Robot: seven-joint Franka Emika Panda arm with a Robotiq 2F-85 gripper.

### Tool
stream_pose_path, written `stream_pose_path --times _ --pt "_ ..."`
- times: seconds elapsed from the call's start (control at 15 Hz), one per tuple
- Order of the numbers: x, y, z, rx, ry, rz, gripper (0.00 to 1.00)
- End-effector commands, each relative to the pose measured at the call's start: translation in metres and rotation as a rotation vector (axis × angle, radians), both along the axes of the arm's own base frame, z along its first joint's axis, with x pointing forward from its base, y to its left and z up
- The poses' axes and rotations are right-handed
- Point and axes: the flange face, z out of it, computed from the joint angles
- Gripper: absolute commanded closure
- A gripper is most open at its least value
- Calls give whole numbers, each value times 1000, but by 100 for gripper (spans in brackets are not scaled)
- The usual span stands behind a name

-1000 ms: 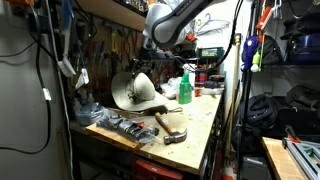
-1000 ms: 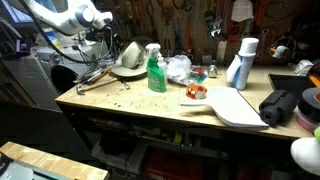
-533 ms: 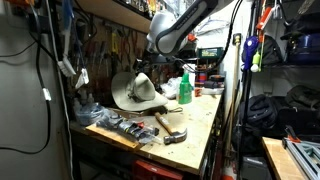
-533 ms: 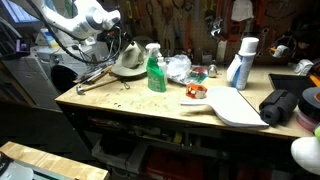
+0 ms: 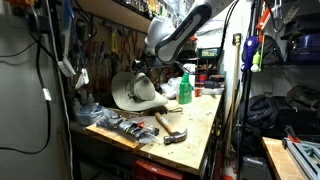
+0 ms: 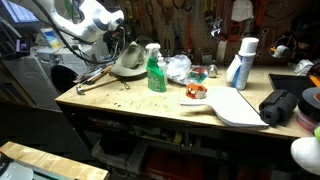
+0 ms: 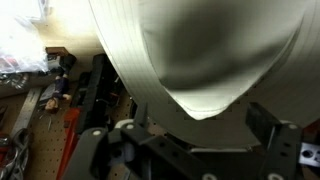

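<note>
The step in hand looks like the approach for a grasp on the hat. In the wrist view the claw is spread wide, gripping nothing, its dark fingers to either side, and the pale hat fills the frame just ahead of them. Whether metal touches felt cannot be told. A next move would likely call for a short advance and a gentle squeeze, since the brim seems soft.

In both exterior views the hat sits at the bench's back corner, directly under the claw. A green spray bottle stands beyond it, apart.
</note>
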Motion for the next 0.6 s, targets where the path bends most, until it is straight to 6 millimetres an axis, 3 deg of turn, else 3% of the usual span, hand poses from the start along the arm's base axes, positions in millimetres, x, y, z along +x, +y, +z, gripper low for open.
stream_pose_path --times 0.0,0.07,0.2,0.27,0.53 --pt "9 3 -8 -3 -28 -5 0" --pt "11 2 -10 -5 -29 -8 2" --pt "12 1 -12 -7 -33 -16 27" --pt "12 0 -12 -6 -30 -18 30" --pt "12 -1 -13 -15 -15 -25 62"
